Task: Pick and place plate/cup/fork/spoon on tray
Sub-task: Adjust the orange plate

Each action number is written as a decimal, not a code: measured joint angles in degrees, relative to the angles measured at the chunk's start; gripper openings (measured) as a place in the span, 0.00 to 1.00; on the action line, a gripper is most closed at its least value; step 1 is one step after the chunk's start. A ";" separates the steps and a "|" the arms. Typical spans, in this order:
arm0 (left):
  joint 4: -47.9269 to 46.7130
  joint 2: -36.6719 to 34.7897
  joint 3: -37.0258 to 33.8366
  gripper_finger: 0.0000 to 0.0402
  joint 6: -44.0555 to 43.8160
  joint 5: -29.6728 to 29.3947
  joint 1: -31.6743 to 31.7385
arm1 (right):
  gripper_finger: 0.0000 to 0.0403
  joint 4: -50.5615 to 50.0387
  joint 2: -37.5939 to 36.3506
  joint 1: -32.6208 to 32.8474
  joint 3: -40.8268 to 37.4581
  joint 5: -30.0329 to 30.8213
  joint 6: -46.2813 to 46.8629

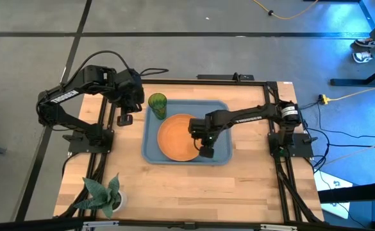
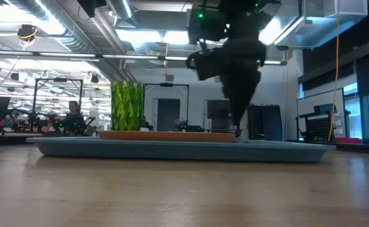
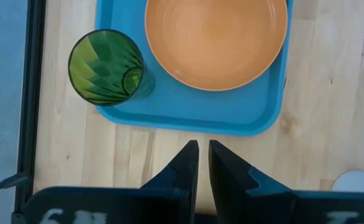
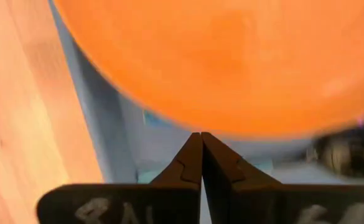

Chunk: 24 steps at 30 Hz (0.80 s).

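Left arm parked off the tray's left edge, above bare table; left gripper [image 3: 203, 163] fingers nearly together with a thin slit between them, holding nothing. The cup [image 1: 157, 102] stands upright inside the tray [image 1: 222, 154] at its far left corner; the low view shows it just beside the plate [image 1: 176, 138], though I cannot tell whether they touch. Risk here: any sweep of the left arm toward the tray could clip the cup rim and tip it onto the plate. The plate lies flat in the tray, roughly centred. Right gripper [image 1: 204, 151] is down over the tray at the plate's right rim; right wrist view shows its fingers closed on the thin handle of a piece of cutlery, tips at the plate edge. Judgement: if this arm pushes further or lifts crookedly, the closed tips could catch the rim and slide or tilt the plate toward the cup, or drag the tray across the table. Fork and spoon: one is in the right gripper, cannot tell which; cannot locate the other with confidence. The dark blurred shape [image 4: 350, 152] over the tray near the plate in the right wrist view is the head of the held cutlery, too smeared to call. In the high view the right arm covers that part of the tray. Potted plant [image 1: 104, 192] on the near left of the table, well apart from the work.
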 joint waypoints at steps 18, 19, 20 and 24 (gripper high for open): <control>0.09 -0.02 0.00 0.07 0.08 0.04 0.00 | 0.01 7.14 0.14 -2.00 -5.60 0.35 -1.13; 0.09 -0.02 0.00 0.07 0.09 0.06 0.00 | 0.01 7.32 0.14 -1.99 -5.28 0.25 -1.48; 0.09 0.00 0.00 0.07 0.07 0.04 0.00 | 0.01 7.33 0.14 -1.99 -5.01 0.23 -1.56; 0.09 -0.01 0.00 0.07 0.07 0.05 0.00 | 0.01 7.32 0.14 -1.99 -4.31 0.25 -1.64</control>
